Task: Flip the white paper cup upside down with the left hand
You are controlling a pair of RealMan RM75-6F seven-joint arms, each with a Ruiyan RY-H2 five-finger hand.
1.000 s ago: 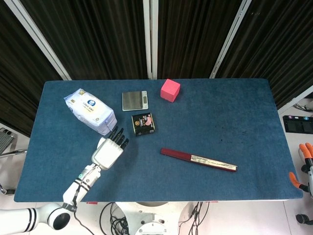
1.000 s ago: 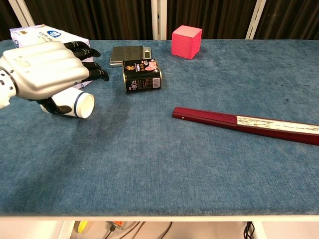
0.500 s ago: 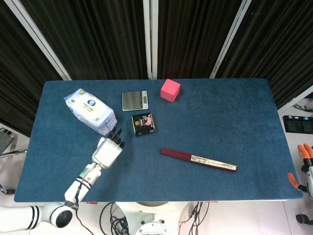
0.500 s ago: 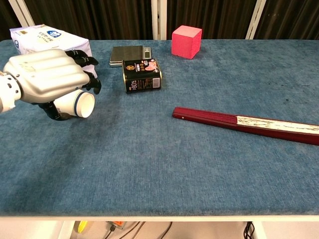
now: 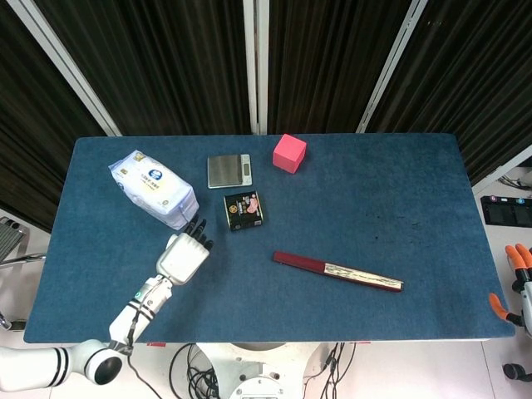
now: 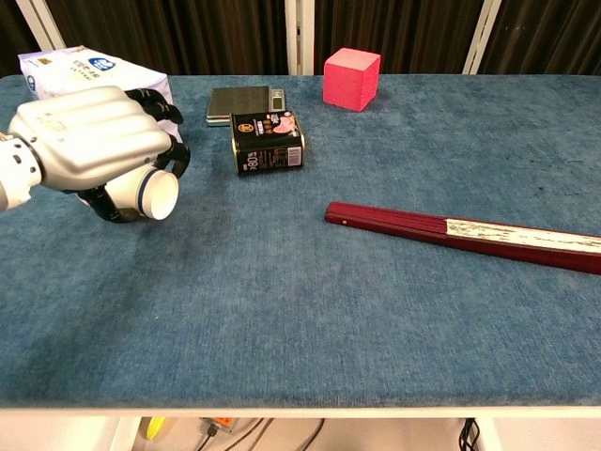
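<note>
The white paper cup (image 6: pixel 152 195) with a blue band near its base lies on its side at the left of the blue table, its base facing right toward the camera. My left hand (image 6: pixel 89 141) covers it from above, with the dark fingers (image 6: pixel 174 155) curled down around the cup's body. In the head view the left hand (image 5: pixel 184 253) hides most of the cup. I cannot tell whether the cup is off the cloth. The right hand shows only at the right edge of the head view.
A white and blue packet (image 5: pixel 154 189) lies just behind the hand. A black tin (image 6: pixel 269 142), a small scale (image 6: pixel 239 103) and a pink cube (image 6: pixel 352 79) sit further back. A dark red folded fan (image 6: pixel 465 235) lies to the right. Orange parts (image 5: pixel 517 258) show past the table's right edge.
The left hand's fingers, stretched out over the cup a second ago, have curled down around it. The hand stayed in about the same place over the cup.
</note>
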